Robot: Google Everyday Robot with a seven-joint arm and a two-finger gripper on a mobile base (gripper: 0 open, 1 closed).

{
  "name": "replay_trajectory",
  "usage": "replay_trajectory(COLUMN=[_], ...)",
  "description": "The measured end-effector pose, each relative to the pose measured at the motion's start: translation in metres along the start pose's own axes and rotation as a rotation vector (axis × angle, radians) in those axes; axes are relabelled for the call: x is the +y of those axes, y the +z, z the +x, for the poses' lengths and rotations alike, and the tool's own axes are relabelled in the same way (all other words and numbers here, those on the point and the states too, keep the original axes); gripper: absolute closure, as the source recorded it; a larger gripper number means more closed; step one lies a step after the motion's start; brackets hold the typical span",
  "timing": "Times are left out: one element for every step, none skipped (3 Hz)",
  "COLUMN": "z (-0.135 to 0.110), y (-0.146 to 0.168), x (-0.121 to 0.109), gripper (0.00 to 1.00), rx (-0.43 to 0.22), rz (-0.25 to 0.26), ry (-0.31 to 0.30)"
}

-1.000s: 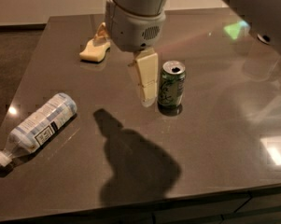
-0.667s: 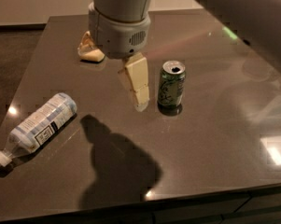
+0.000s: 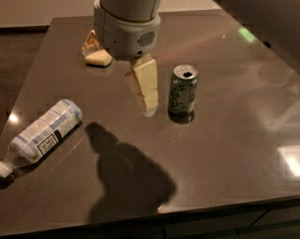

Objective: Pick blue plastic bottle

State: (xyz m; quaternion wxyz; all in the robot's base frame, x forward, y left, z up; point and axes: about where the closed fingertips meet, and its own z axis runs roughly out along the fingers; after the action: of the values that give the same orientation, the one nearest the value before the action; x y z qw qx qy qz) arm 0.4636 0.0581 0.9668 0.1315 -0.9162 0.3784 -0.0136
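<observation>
The blue plastic bottle (image 3: pixel 42 131) lies on its side at the front left of the dark table (image 3: pixel 229 148). It is clear, with a pale blue-and-white striped label and a black-and-white panel, and its small white cap points to the front left. My gripper (image 3: pixel 147 108) hangs above the table's middle, right of the bottle and just left of the green soda can (image 3: pixel 183 92). It is well apart from the bottle and holds nothing that I can see.
A cream-coloured object (image 3: pixel 97 54) lies on the table at the back left, partly behind my wrist. The arm's shadow (image 3: pixel 129 178) falls on the front middle. The table's front edge is near the bottom, and the floor lies to the left.
My gripper has moved to the left, slightly away from the can and nearer to the bottle's side. The bottle and the can have not moved.
</observation>
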Motion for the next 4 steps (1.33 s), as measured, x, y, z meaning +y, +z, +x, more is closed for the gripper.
replay_trajectory(z=[-0.002, -0.014, -0.030, -0.047], y=[0.003, 0.022, 0.047, 0.076], x=[-0.010, -0.032, -0.056, -0.067], gripper=[0.00, 0.00, 0.00, 0.00], rx=[0.023, 0.032, 0.024, 0.007], rz=[-0.037, -0.079, -0.111, -0.154], ry=[-0.039, -0.112, -0.188, -0.248])
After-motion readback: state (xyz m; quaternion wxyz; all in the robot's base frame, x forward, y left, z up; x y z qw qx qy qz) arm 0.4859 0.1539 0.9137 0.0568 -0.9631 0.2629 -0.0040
